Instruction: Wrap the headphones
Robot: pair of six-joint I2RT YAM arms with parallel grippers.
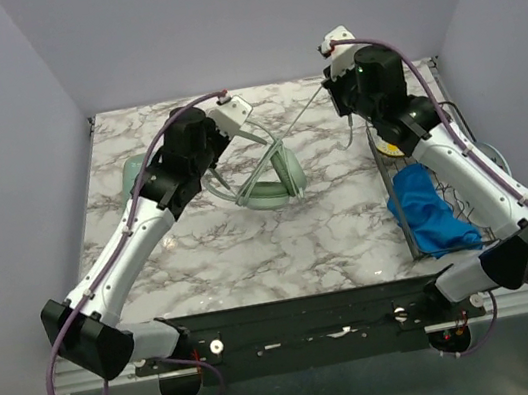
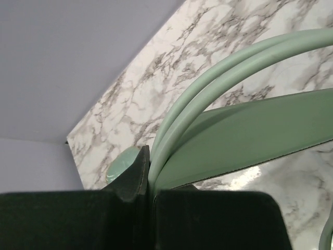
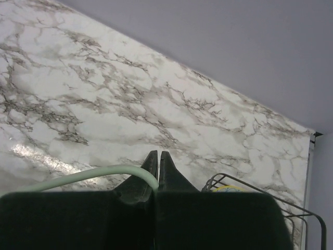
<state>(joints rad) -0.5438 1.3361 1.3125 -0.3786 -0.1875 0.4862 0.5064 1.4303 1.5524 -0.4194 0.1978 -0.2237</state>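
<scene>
Headphones (image 1: 269, 195) stand left of the wire basket (image 1: 382, 170). The left gripper (image 2: 148, 172) pinches the headband (image 2: 250, 130), and the right gripper (image 3: 158, 161) clamps the taut cable (image 3: 88, 175). Wrapping looks well under way.

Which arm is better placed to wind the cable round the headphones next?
Right, probably. The right tool is shut on the cable, taut from the headphones in the top view, so it can lead the loops. The left tool is clamped on the headband and looks better suited to steadying them.
</scene>
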